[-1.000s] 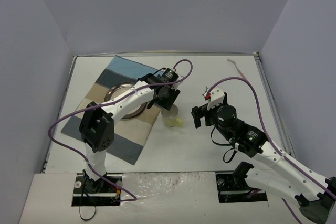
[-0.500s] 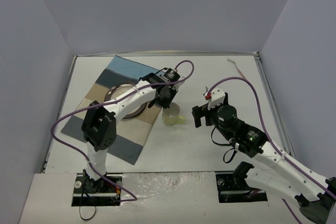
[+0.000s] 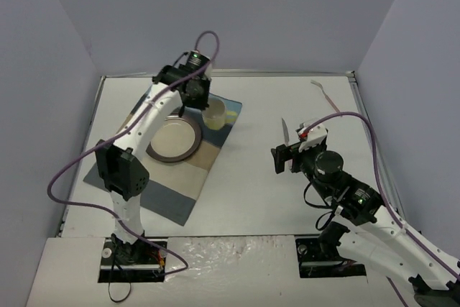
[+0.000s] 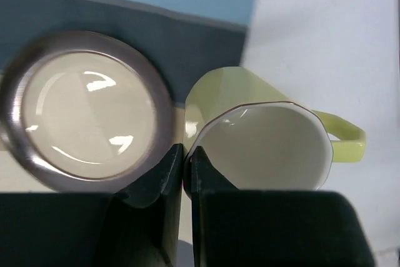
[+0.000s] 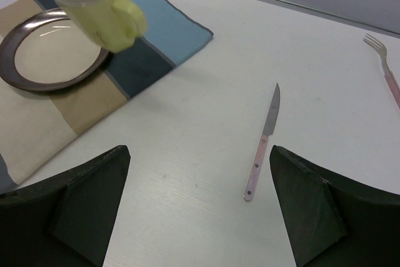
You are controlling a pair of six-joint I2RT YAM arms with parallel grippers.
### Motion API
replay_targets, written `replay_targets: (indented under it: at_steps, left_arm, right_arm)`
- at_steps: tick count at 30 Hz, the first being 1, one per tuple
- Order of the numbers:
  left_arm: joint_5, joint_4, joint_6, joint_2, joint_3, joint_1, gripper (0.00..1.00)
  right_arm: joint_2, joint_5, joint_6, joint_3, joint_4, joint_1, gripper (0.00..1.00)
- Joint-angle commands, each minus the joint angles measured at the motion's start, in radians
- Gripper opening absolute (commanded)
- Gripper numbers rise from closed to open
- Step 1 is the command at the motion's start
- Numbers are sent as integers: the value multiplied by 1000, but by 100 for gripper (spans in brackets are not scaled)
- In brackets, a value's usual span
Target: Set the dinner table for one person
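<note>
My left gripper [image 3: 205,108] is shut on the rim of a yellow-green cup [image 3: 215,115] and holds it over the far right corner of the striped placemat [image 3: 169,192], just right of the brown-rimmed plate [image 3: 175,139]. In the left wrist view the fingertips [image 4: 177,157] pinch the cup [image 4: 269,148] wall beside the plate [image 4: 84,110]. My right gripper [image 3: 287,157] is open and empty above the white dinner table [image 3: 251,199]. A knife [image 3: 284,131] lies just beyond it, and in the right wrist view the knife [image 5: 265,142] lies between the jaws' lines.
A fork [image 3: 327,93] lies at the far right of the table, also in the right wrist view [image 5: 387,70]. The placemat [image 5: 150,42], plate [image 5: 53,48] and held cup [image 5: 103,4] show at the upper left there. Grey walls close in three sides.
My left arm has carried the cup from the bare table right of the placemat to over the placemat's far corner. The right gripper has drawn back a little, and the knife now shows.
</note>
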Motion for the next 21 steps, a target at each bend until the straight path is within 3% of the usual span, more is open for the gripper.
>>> replay_targets:
  at_steps: [1, 11, 21]
  left_arm:
    - [-24, 36, -120, -68, 122, 190, 0]
    - [-27, 134, -164, 114, 368, 392, 0]
    - [37, 232, -106, 316, 515, 462, 0]
  right_arm:
    - [39, -2, 22, 29, 57, -2, 91]
    - [144, -61, 32, 58, 68, -4, 91]
    - [231, -119, 92, 54, 108, -8, 91]
